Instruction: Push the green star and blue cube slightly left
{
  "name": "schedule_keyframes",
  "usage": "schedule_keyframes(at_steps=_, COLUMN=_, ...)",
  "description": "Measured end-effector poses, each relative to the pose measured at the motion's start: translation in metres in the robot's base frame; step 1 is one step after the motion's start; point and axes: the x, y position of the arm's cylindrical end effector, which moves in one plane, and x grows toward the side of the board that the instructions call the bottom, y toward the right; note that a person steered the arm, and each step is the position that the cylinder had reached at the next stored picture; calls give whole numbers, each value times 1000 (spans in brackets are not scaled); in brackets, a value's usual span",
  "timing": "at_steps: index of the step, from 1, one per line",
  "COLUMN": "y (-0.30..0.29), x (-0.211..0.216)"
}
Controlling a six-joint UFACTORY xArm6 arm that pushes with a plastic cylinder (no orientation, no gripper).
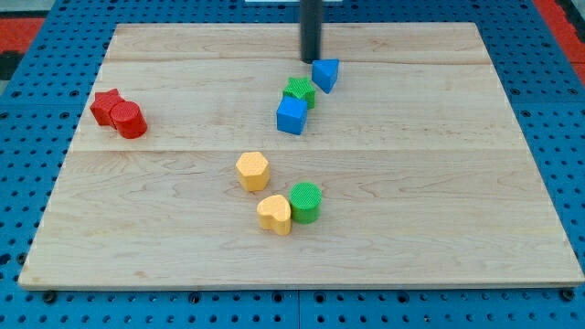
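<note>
The green star (300, 90) sits near the board's upper middle. The blue cube (292, 115) touches it just below and to its left. A blue triangular block (325, 74) lies just up and right of the star. My tip (311, 60) comes down from the view's top and rests just left of the blue triangular block, above the star and a short gap from it.
A red star (106, 105) and red cylinder (130, 120) sit together at the left. A yellow hexagon (252, 170), yellow heart (274, 214) and green cylinder (305, 202) sit at lower middle. The wooden board (457, 183) lies on a blue pegboard.
</note>
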Motion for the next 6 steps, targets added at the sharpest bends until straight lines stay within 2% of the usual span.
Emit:
schedule_keyframes(at_steps=1, y=5, x=55)
schedule_keyframes(at_steps=3, y=81, x=97)
schedule_keyframes(at_steps=4, y=17, x=57)
schedule_keyframes(at_steps=5, y=-37, x=86)
schedule_keyframes(at_steps=6, y=-9, x=125)
